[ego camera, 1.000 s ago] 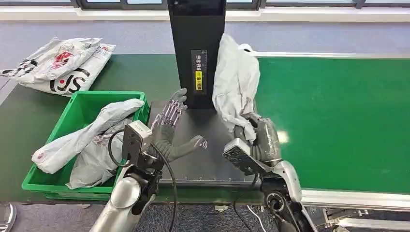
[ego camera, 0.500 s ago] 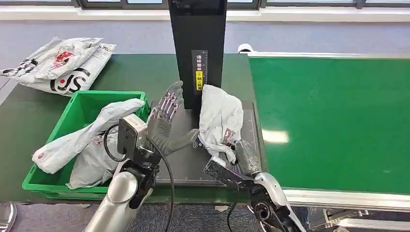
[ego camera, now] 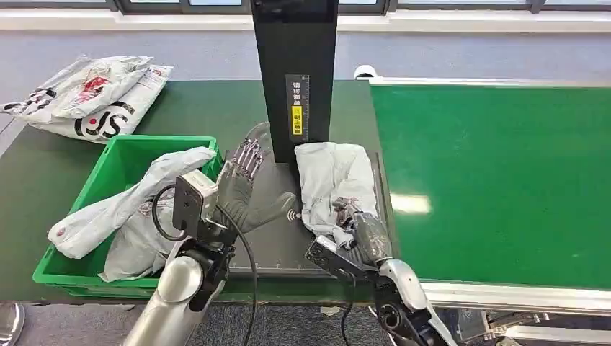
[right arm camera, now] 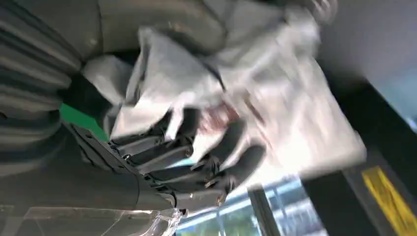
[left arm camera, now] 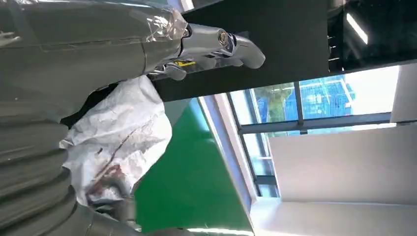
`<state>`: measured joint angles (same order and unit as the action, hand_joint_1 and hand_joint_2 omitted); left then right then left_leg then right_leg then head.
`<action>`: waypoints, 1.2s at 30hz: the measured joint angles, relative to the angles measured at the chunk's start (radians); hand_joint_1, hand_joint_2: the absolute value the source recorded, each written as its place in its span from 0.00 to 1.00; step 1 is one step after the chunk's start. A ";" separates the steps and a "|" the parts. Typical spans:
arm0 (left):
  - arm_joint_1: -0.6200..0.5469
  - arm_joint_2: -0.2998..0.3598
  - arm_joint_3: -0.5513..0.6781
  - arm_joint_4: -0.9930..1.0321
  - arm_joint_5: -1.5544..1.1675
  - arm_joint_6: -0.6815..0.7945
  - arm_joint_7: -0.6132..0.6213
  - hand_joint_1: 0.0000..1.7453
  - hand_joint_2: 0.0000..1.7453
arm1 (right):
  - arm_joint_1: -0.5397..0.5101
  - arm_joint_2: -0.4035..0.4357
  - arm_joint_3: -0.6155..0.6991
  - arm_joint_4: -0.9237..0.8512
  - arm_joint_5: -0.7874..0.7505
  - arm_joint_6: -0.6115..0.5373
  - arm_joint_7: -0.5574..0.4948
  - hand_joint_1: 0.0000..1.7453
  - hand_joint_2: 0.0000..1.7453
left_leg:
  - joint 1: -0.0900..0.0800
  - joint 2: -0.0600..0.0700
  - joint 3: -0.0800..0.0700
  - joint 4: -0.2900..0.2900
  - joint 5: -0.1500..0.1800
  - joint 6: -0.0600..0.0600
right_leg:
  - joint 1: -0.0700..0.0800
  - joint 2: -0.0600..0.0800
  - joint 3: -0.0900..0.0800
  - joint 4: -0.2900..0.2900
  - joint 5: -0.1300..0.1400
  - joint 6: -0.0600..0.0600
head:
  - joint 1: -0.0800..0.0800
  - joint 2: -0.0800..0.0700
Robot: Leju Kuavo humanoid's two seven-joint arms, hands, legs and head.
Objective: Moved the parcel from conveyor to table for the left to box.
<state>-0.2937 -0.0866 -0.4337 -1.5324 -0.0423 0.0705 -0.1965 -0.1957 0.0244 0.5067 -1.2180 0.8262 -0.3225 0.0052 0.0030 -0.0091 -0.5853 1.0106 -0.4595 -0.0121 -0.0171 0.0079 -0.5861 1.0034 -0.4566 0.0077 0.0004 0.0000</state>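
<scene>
A crumpled grey parcel [ego camera: 328,182] is lying on the black scanning pad [ego camera: 270,245] at the foot of the dark upright post [ego camera: 295,72], just beside the green conveyor [ego camera: 497,180]. The right hand [ego camera: 360,232] is gripping the parcel's near edge, fingers [right arm camera: 162,157] curled into the plastic. The left hand [ego camera: 241,189] is hovering over the pad with fingers spread and holding nothing. A green bin [ego camera: 119,162] of grey bags [ego camera: 137,209] is sitting to the left.

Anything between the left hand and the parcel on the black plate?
Nothing. In the head view, bare black plate with a small white symbol separates the left hand from the grey parcel, which the right hand grips.
</scene>
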 measured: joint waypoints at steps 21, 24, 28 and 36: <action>0.031 0.015 0.000 -0.008 -0.030 0.053 -0.032 0.00 1.00 | 0.109 0.000 -0.187 -0.414 -0.628 -0.118 -0.402 0.00 1.00 | 0.000 -0.001 0.000 0.000 0.000 0.000 | 0.000 -0.001 0.000 0.000 0.000 0.000 | 0.000 0.000; 0.032 0.015 0.000 -0.008 -0.031 0.054 -0.032 0.00 1.00 | 0.109 0.000 -0.188 -0.417 -0.630 -0.118 -0.403 0.00 1.00 | 0.000 -0.001 0.000 0.000 0.000 0.000 | 0.000 -0.001 0.000 0.000 0.000 0.000 | 0.000 0.000; 0.032 0.017 0.000 -0.008 -0.073 0.089 -0.034 0.00 1.00 | 0.114 0.003 -0.196 -0.493 -0.678 -0.130 -0.426 0.00 1.00 | 0.000 0.000 0.000 0.000 0.000 0.000 | 0.000 0.000 0.000 0.000 0.000 0.000 | 0.000 0.000; -0.002 0.023 0.002 0.027 -0.485 0.280 0.020 0.00 1.00 | 0.122 0.008 -0.241 -0.627 -0.721 -0.184 -0.455 0.00 1.00 | 0.000 0.000 0.000 0.000 0.000 0.000 | 0.000 -0.001 0.000 0.000 0.000 0.000 | 0.000 0.000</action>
<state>-0.2958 -0.0641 -0.4322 -1.5053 -0.5273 0.3506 -0.1762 -0.0738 0.0320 0.2659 -1.8452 0.1049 -0.5062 -0.4498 0.0030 -0.0095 -0.5850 1.0105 -0.4593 -0.0121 -0.0171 0.0073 -0.5859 1.0032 -0.4566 0.0076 0.0004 0.0000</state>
